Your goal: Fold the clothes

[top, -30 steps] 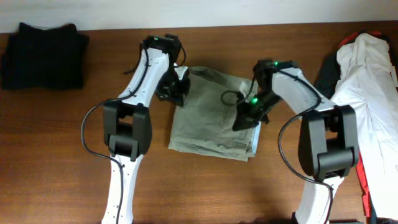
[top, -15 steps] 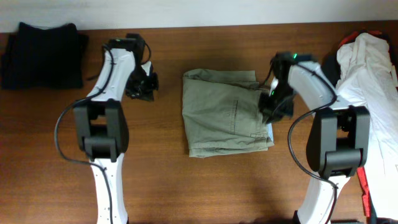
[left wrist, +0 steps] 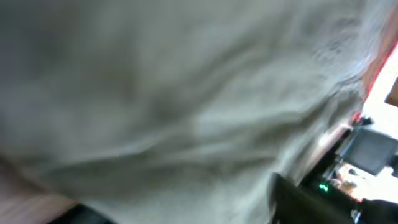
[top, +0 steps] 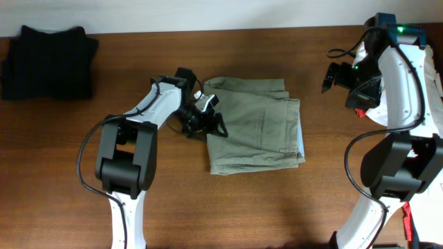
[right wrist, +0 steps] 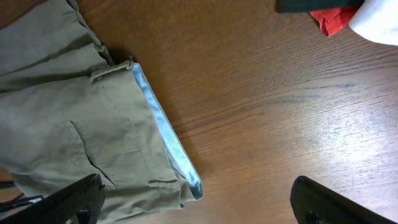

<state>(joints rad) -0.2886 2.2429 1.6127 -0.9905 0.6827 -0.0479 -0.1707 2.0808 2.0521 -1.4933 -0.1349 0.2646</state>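
The khaki-olive shorts (top: pixel 256 131) lie folded into a rough square at the middle of the table. My left gripper (top: pixel 206 116) is at their left edge with its fingers spread. Blurred khaki cloth (left wrist: pixel 174 106) fills the left wrist view, with a dark fingertip (left wrist: pixel 305 202) at the lower right. My right gripper (top: pixel 340 84) hangs open over bare wood, up and to the right of the shorts. In its wrist view the shorts (right wrist: pixel 68 112) show a pale blue lining edge (right wrist: pixel 168 140), and the gripper (right wrist: pixel 199 208) holds nothing.
A folded black garment (top: pixel 48 62) lies at the back left corner. A pile of white and red clothes (top: pixel 432 97) sits along the right edge, close behind my right arm; the red cloth (right wrist: pixel 329 22) shows in the right wrist view.
The shorts were folded and shifted slightly to the right. My left gripper swung out left, came back to their left edge and opened. My right gripper left their right edge, moved up-right and opened.
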